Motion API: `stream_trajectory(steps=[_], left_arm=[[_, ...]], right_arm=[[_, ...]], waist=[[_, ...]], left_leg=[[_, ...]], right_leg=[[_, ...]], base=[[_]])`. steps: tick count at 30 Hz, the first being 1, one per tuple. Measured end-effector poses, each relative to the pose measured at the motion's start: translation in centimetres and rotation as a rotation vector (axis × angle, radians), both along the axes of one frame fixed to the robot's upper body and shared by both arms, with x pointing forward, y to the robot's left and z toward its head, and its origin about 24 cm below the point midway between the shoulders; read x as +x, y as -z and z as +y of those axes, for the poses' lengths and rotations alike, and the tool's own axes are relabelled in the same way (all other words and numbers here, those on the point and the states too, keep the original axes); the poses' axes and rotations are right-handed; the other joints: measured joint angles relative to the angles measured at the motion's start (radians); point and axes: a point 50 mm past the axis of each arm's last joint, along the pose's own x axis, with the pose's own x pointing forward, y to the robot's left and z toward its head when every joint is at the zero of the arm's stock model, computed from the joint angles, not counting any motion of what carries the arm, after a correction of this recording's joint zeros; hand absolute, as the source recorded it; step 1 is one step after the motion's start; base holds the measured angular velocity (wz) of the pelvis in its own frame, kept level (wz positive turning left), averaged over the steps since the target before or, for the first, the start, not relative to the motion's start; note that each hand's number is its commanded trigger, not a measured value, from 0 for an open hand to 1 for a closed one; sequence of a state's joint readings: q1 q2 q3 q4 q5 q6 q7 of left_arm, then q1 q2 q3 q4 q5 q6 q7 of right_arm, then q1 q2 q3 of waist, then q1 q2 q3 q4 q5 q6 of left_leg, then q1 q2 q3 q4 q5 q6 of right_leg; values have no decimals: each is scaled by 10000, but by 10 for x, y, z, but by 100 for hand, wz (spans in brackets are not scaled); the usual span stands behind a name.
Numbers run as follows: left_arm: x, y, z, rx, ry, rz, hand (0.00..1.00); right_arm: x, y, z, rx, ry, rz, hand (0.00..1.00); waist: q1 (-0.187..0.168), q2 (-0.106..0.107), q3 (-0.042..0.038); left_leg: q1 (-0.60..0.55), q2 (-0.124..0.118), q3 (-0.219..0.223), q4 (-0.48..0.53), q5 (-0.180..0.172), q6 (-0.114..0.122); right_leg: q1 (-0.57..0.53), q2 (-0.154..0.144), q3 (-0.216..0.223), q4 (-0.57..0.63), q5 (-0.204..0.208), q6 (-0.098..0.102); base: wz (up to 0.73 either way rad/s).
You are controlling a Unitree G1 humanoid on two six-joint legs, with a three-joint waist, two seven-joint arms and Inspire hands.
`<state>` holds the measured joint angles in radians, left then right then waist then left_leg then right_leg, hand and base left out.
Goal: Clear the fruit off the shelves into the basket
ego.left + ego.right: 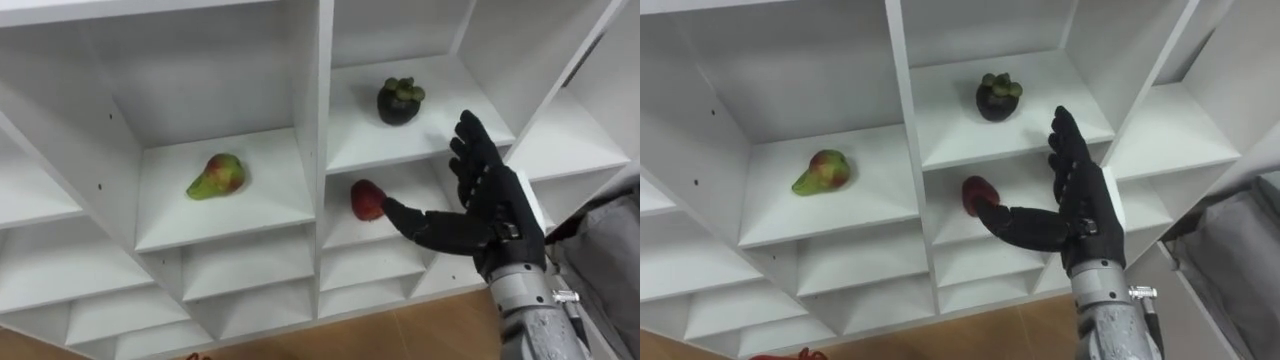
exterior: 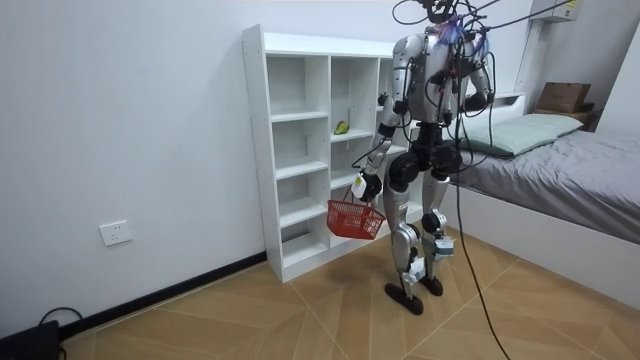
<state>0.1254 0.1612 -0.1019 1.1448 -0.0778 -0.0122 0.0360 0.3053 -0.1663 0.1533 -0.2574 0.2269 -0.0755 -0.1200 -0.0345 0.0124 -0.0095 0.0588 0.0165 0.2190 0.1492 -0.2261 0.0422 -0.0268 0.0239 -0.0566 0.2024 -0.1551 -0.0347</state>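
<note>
Our right hand (image 1: 490, 215) is nearest, raised before the white closet (image 1: 310, 100) with its fingers straight and spread and the thumb stretched out sideways; it holds nothing. The red fruit (image 1: 367, 200) lies on a middle-column shelf at nine o'clock of the palm, right at the thumb tip. We cannot tell whether thumb and fruit touch or the thumb merely hangs in front of it. A dark mangosteen (image 1: 400, 101) sits one shelf up, at eleven o'clock of the hand, and a green-red pear (image 1: 217, 177) lies well apart at nine o'clock, in the next column.

We judge the red fruit to be the one in hand. To take it well, we should push the hand deeper into the compartment, bring the fingers over the fruit's far side and close them against the thumb, keeping clear of the shelf above and not nudging the fruit rearward. The red basket (image 2: 353, 218) hangs low from our left hand (image 2: 370, 187), ready to receive it.
</note>
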Motion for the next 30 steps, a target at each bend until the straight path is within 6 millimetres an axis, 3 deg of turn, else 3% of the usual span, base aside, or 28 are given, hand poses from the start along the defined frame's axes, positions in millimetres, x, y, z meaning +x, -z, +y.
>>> stream_trajectory(steps=[9, 19, 26, 30], left_arm=[[0, 0, -1, -206, 18, -13, 100], [0, 0, -1, -280, 29, 0, 100], [-2, 1, 3, -185, 33, 144, 100], [-3, 1, 3, -307, 60, 208, 100]], right_arm=[[0, 0, 0, -77, -31, -12, 0], [0, 0, 1, -174, -94, 15, 0], [2, -7, 3, -285, -280, -282, 0], [2, -9, 3, -328, -291, -320, 0]], waist=[[44, 199, 13], [126, 0, -11], [134, -96, 70], [141, -86, 79]], left_leg=[[40, 1, -34, 3, 0, -1], [46, -9, -41, 24, 1, 1], [48, -9, -40, 8, 1, 1], [31, -8, -43, 7, 1, 0]], right_leg=[[63, -2, -26, 4, 0, -1], [60, -9, -17, 5, 0, 0], [68, -9, -20, 5, 0, 0], [57, -9, -25, 5, 0, 0]], base=[[0], [0], [0], [0]])
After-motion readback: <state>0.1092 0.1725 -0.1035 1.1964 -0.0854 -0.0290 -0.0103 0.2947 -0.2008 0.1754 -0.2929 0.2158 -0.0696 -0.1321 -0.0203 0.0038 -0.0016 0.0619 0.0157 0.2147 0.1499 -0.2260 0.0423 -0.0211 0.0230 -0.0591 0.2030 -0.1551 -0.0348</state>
